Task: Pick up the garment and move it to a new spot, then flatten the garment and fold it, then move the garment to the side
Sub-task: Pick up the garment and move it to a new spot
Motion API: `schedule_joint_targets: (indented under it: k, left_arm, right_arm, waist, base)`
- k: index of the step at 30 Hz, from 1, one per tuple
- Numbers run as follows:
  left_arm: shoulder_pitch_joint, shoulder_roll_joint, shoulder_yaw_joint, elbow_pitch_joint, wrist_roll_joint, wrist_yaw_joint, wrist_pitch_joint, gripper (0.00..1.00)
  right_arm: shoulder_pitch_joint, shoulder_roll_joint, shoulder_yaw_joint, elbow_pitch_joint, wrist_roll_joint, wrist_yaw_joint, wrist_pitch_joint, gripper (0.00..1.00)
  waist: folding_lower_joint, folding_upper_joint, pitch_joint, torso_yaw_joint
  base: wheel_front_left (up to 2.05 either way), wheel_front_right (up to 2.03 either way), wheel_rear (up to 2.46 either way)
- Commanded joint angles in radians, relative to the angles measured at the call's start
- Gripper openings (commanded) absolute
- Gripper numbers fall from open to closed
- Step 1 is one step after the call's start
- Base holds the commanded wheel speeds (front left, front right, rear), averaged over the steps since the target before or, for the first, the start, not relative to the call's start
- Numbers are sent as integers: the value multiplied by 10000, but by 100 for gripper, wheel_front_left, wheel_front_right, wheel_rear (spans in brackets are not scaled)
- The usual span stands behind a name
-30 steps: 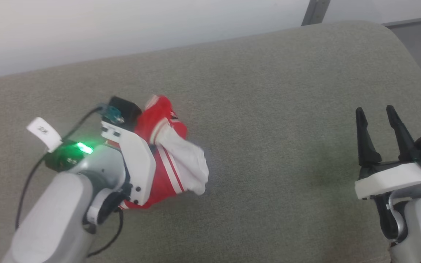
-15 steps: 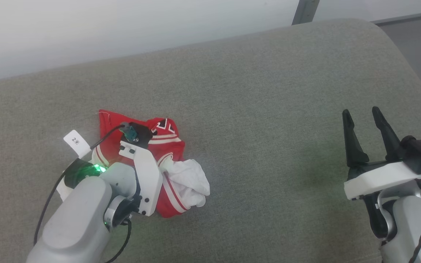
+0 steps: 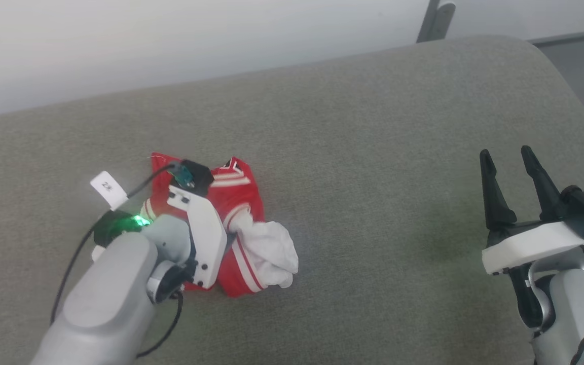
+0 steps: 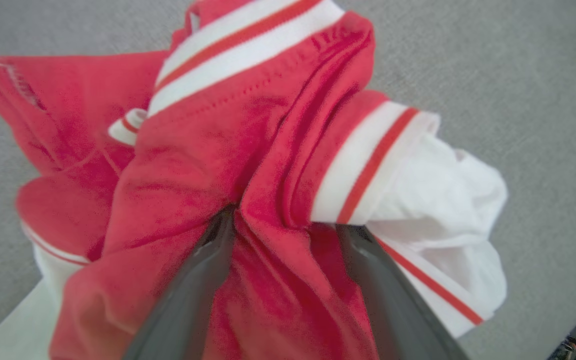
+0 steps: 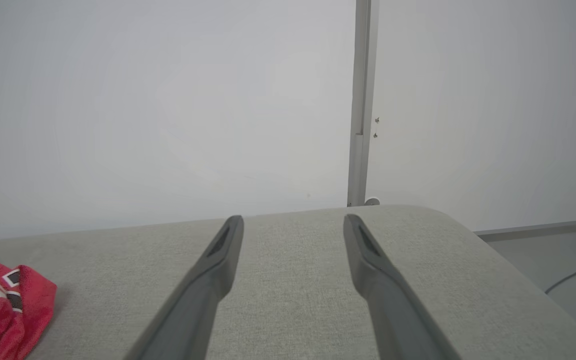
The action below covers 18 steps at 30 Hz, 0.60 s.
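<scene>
On the grey cushion point(image 3: 373, 152), left of centre, the shirt point(image 3: 264, 248) lies crumpled; my left gripper point(image 4: 288, 225) stands on it, fingers apart, cloth bunched between. My right gripper point(image 3: 505, 152) hovers spread, well apart.

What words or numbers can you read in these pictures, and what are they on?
"2", then a second mark too blurred to tell: on the white tag.
Dark print on the red shirt: crumpled up, so too little of it shows to read.
</scene>
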Motion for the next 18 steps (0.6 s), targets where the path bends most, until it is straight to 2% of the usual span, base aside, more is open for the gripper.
schedule_joint_targets:
  k: [1,7,18]
  left_arm:
    - [-149,96,67,-116,6,-54,-118,100]
    - [185,486,377,-901,-37,-55,-970,100]
    - [1796,1364,1829,-2594,-243,646,-3563,100]
  right_arm:
    - [92,-17,-39,16,57,-3,-71,100]
    - [253,-46,-78,-58,-15,-3,-79,100]
    - [705,-115,-191,-234,45,-3,-78,100]
  waist:
    - [-1,0,-93,115]
    - [-1,0,-443,558]
    - [-1,0,-1140,1278]
  base:
    - [0,0,0]
    - [0,0,0]
    - [0,0,0]
